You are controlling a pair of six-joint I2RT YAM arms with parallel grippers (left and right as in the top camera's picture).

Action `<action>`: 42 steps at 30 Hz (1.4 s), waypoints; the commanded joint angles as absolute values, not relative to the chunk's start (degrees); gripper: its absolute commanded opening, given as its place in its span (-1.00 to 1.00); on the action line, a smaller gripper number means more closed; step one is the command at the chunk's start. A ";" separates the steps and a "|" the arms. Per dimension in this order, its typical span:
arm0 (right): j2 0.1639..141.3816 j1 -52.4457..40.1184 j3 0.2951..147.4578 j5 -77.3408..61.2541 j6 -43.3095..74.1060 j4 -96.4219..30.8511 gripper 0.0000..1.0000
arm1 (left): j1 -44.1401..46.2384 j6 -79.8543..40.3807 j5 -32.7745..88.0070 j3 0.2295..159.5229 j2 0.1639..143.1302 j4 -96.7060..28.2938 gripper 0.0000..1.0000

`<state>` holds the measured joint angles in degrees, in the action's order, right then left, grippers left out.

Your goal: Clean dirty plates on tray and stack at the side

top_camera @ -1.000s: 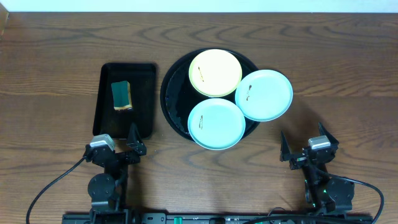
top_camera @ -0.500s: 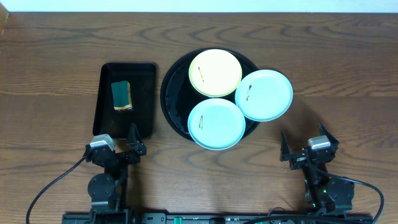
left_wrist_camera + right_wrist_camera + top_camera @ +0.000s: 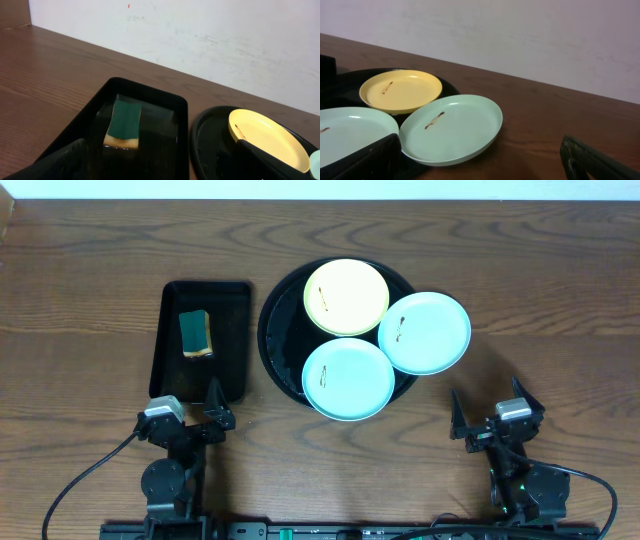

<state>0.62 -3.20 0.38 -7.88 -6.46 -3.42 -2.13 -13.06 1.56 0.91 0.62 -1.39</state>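
Near edge: left gripper [image 3: 186, 405] and right gripper [image 3: 487, 408] are parked well above the table. Both have their jaws spread wide and hold nothing. Each wrist view shows only dark fingertips at the bottom corners. Reads as a start pose, since nothing is touched yet.

Just ahead of the left gripper is the small tray [image 3: 165, 330], with a sponge [image 3: 195, 333] lying flat in its far half, green side up. It is probably put on this side so the left arm does the wiping.

Centre: the tray [image 3: 285, 340] has all three plates crowded onto its right part, with the left part bare and glossy.
- Near mint plate [image 3: 348, 378]: overhangs the near rim, with a smear at its left.
- Right mint plate [image 3: 425, 332]: hangs well past the right rim, closest to the right gripper, and looks slightly tilted in the right wrist view. Smear near its left edge.
- Yellow plate [image 3: 346, 297]: farthest, fully on the tray, smear at left.

The rims meet or overlap, and I cannot tell which sits on top.

Judgement:
- No plate is cleaned or stacked.
- The table [image 3: 560, 300] to the right offers room for the stack.
- The overhanging rims give a finger something to pinch.
- Light plastic may skate when wiped unless it is held.
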 commanded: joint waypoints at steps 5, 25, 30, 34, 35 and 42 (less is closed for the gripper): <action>0.38 -3.36 0.32 -7.57 -5.80 -3.64 0.98 | -1.96 -12.05 0.99 0.23 0.23 -4.05 0.83; 0.38 -3.36 0.32 -7.14 -5.85 -3.64 0.98 | -1.96 -12.05 0.99 0.23 0.23 -4.08 0.84; 0.38 -3.36 0.32 -7.14 -5.85 -3.62 0.98 | -1.96 -12.05 0.99 0.23 0.23 -4.05 0.83; 0.38 -3.36 0.32 -7.14 -5.82 -3.62 0.98 | -1.96 -12.05 0.99 0.23 0.23 -4.05 0.84; 0.38 -3.36 0.32 -7.49 -5.82 -3.53 0.99 | -1.96 -12.05 0.97 0.23 0.23 -4.08 0.83; 0.38 -3.36 1.52 -7.99 -3.79 -3.75 0.99 | -1.96 -12.08 0.99 0.23 0.23 -4.05 0.83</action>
<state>0.62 -3.20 0.40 -7.77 -5.80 -3.42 -2.13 -13.06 1.56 0.91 0.62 -1.39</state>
